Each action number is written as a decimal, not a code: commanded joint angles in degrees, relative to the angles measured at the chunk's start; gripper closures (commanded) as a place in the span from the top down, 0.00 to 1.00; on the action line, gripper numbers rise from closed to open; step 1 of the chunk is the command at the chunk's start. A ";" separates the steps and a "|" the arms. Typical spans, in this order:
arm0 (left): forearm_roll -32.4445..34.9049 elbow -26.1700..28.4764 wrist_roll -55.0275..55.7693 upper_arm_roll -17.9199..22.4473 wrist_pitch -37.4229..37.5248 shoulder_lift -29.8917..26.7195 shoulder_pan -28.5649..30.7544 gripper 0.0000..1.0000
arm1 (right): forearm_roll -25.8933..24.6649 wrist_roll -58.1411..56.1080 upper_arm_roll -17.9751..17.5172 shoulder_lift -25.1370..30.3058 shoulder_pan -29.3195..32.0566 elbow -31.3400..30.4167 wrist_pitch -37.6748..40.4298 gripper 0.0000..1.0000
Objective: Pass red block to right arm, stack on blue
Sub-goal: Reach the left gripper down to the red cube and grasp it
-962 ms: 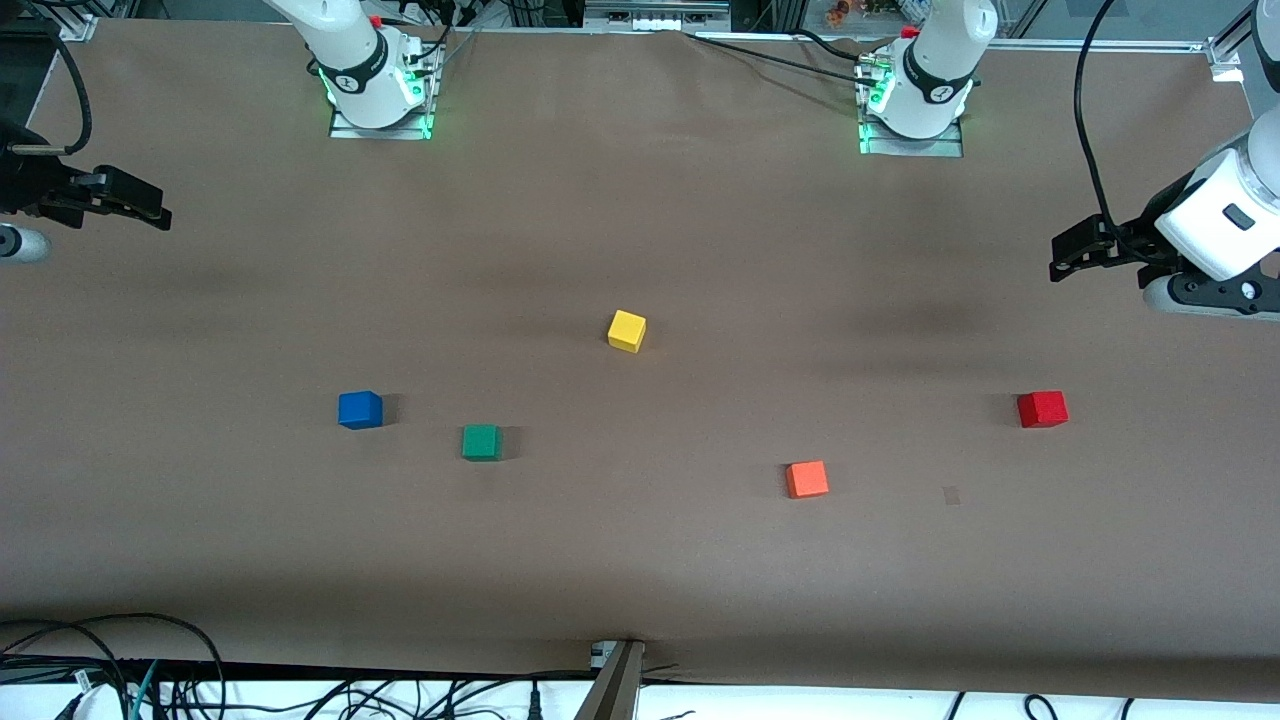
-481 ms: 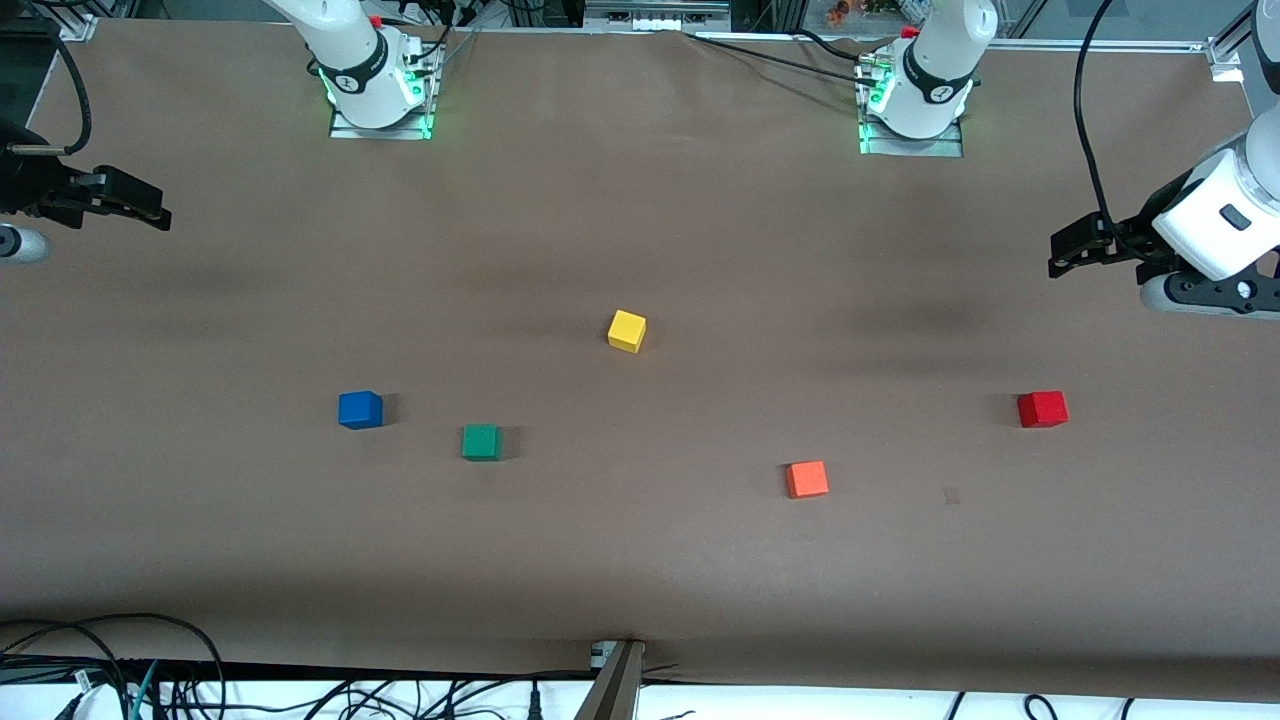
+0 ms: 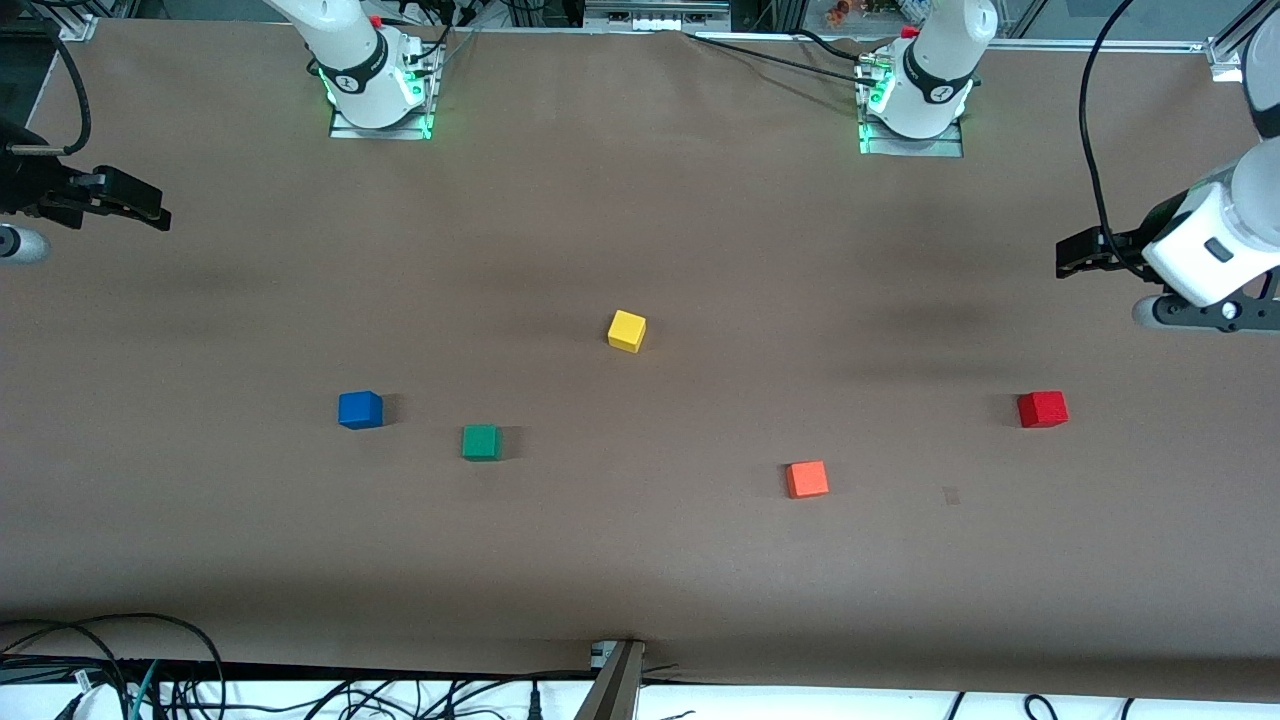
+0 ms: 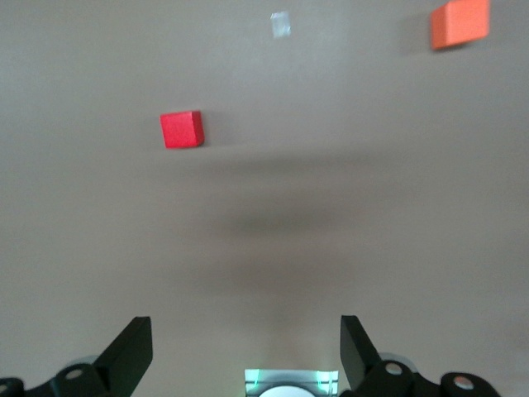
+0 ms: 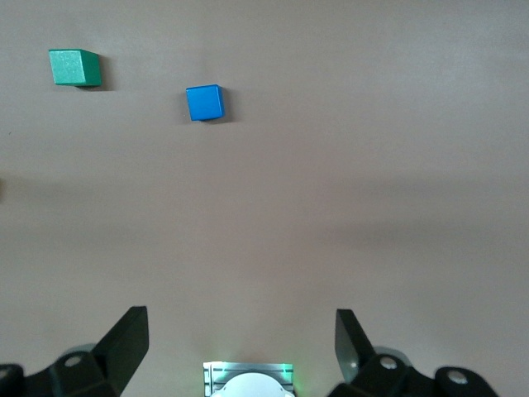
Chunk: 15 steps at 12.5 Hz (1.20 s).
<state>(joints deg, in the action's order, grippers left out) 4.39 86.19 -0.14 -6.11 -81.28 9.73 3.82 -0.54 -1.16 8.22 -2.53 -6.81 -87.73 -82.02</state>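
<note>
The red block rests alone on the brown table toward the left arm's end. The blue cube sits toward the right arm's end. My left gripper hangs open and empty over bare table at its end, well apart from the red block. The right arm waits with its gripper open and empty over the table's edge at its own end, apart from the blue cube.
A green cube lies beside the blue one, slightly nearer the front camera. A yellow cube sits mid-table. An orange-red cube lies between the green and red ones. Cables run along the table's front edge.
The left arm's wrist has dipped and turned a little over its end of the table. The right arm and all the cubes have stayed put.
</note>
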 commanded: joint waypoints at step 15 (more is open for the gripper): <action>13.18 20.77 -5.13 0.13 -49.49 19.08 10.60 1.00 | -0.51 -1.13 -0.13 -1.07 0.57 1.51 0.28 1.00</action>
<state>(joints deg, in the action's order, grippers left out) 15.10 107.29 -4.62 -5.54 -128.15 26.27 13.81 -0.55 -1.16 8.31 -2.77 -6.76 -87.69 -82.10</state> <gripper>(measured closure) 0.000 0.000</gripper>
